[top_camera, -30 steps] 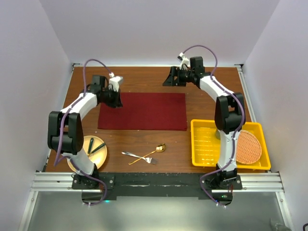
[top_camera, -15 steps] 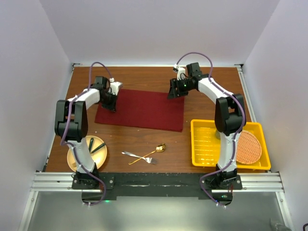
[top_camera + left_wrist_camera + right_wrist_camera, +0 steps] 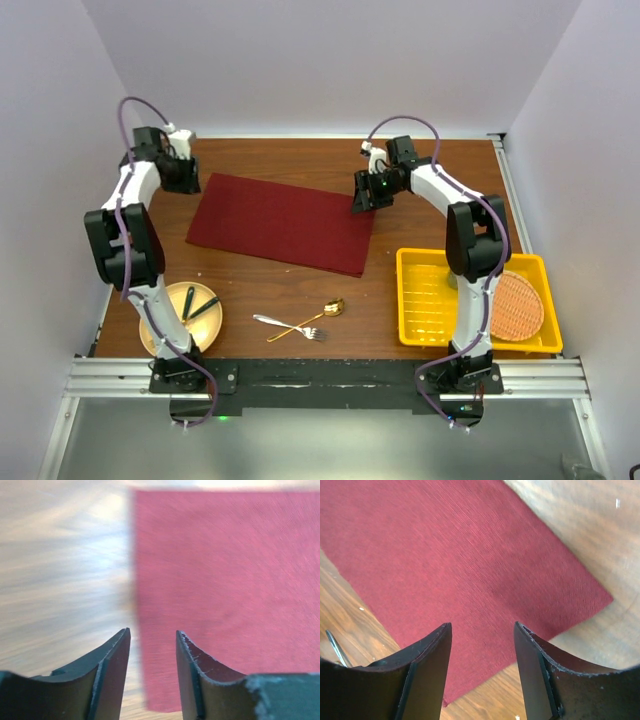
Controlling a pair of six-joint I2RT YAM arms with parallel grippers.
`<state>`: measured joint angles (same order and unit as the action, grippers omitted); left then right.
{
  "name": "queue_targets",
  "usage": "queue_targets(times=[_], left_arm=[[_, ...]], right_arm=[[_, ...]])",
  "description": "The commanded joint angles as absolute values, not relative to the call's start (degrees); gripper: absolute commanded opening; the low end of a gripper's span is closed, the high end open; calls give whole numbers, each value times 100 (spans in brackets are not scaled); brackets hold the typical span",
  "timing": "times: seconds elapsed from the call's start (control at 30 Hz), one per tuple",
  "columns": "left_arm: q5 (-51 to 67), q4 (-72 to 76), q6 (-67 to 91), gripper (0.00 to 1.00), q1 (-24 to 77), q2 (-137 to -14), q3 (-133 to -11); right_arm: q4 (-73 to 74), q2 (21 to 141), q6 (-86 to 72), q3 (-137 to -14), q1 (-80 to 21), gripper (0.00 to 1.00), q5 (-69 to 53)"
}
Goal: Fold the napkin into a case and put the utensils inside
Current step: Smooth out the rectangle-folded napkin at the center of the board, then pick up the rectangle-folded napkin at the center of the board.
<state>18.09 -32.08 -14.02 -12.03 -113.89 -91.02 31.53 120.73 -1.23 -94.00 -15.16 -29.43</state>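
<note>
Wooden table [image 3: 250, 290]: napkin [image 3: 280, 222] flat, skewed; fork [image 3: 270, 321] crossing spoon [image 3: 333, 308].

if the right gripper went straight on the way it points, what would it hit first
Probably the napkin: the right gripper points down at it with open jaws, near a corner. Its height is unclear.

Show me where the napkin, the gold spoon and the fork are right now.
napkin [image 3: 280, 222], top view, middle of the cloth.
gold spoon [image 3: 334, 307], top view, its bowl.
fork [image 3: 270, 321], top view, shaft left of the crossing.
</note>
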Motion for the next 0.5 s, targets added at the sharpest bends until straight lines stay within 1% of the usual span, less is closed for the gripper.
queue_targets(times=[0.0, 0.1, 0.27, 0.47], left_arm=[[2065, -3366, -1380, 48, -1301, -11610, -9536], [2188, -3261, -1336, 48, -1292, -11724, -9510], [2162, -3182, -1362, 49, -1283, -11909, -9353], [1697, -2927, -1573, 49, -1108, -11936, -9036]], right_arm=[[3445, 11637, -342, -9202, -1529, 57, -2611], [3515, 11549, -500, -9062, -1459, 58, -2488], [3700, 11610, -650, -9009, -1371, 64, -2338], [3691, 11698, -791, -8780, -1371, 64, -2268]])
